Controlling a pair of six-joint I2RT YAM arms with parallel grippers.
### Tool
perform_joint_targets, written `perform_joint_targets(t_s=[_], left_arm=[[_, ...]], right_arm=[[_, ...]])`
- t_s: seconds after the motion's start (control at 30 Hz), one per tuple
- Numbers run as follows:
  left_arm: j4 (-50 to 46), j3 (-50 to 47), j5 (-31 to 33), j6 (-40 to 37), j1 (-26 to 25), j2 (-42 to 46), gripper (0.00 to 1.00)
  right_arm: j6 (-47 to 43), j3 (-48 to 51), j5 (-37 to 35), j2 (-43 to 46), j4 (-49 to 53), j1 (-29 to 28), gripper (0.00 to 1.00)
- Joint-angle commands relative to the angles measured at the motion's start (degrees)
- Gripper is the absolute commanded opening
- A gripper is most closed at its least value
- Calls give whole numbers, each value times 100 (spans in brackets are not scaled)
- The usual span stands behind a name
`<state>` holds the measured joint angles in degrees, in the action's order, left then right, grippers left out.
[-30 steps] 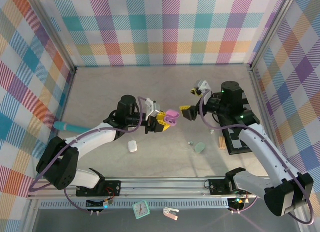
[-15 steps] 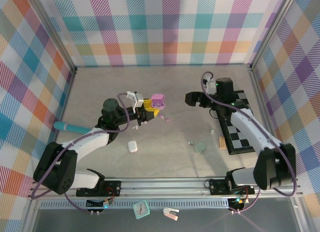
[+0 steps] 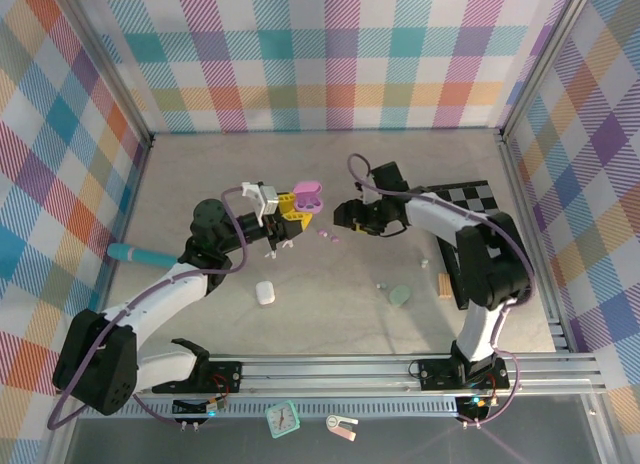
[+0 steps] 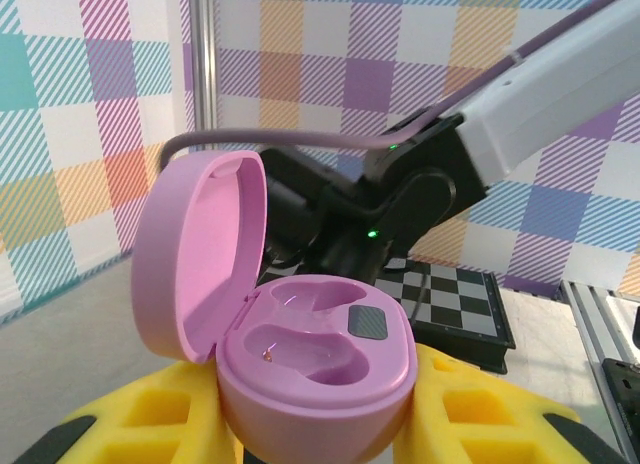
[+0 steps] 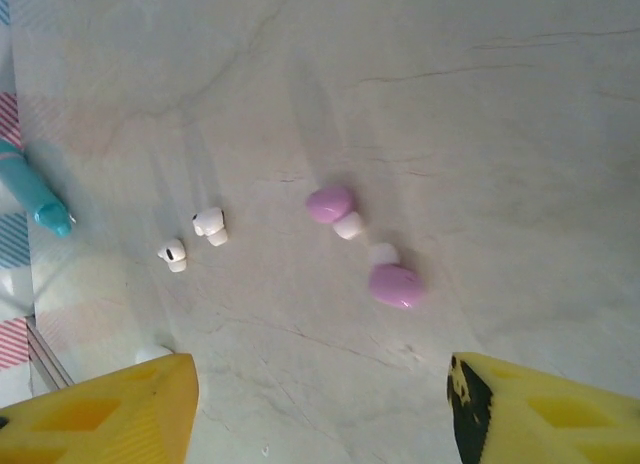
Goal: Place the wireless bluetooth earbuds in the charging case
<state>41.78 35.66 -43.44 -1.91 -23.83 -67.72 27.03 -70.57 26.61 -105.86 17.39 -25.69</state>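
right gripper (image 5: 321, 386) now above pink earbuds (image 5: 394, 285)

charging case (image 3: 308, 195) in left gripper (image 3: 290, 214), earbuds (image 5: 330, 204) on table (image 3: 330, 314) just right of it, beneath right gripper (image 3: 340, 212)

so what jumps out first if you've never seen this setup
The open pink charging case, lid up and both wells empty, sits gripped in the left arm's yellow fingers near the middle of the table. Under the right arm's spread fingers, two pink earbuds lie loose on the surface, with two white earbuds beside them.
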Motion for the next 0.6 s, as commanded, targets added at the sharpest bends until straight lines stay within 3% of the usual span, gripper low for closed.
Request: perform_joint_targets(t_s=[0.0, 0.2, 0.57], left_arm=[[-48, -59, -110, -114, 46, 181, 32], [-38, -42, -252, -63, 46, 168, 32], [-232, -24, -320, -184, 46, 179, 32]], right_arm=[[-562, -625, 417, -505, 285, -54, 63], [-1277, -1742, 705, -1507, 917, -124, 59], [-1678, -3005, 1101, -2644, 1568, -234, 55]])
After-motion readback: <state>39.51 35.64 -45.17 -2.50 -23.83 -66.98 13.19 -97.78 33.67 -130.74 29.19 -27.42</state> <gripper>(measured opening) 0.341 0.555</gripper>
